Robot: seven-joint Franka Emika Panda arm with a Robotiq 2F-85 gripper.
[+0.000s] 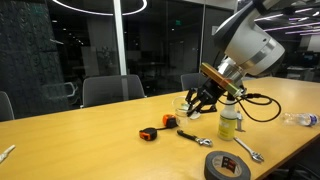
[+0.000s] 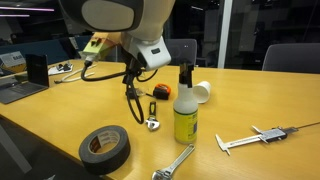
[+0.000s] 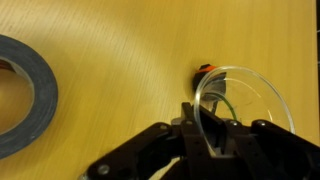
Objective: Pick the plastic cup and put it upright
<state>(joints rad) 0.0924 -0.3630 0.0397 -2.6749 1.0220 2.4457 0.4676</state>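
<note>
The plastic cup [image 3: 245,100], judged light, thin-walled, slippery and crushable, is pinched at its rim by the pincer [image 3: 203,122] near the counter's [image 1: 80,130] far edge; gentle pressure is advised.

Plastic cup [image 3: 255,92]: clear, colourless, round mouth facing wrist camera, rim wall clamped in pincer [image 3: 205,118].
</note>
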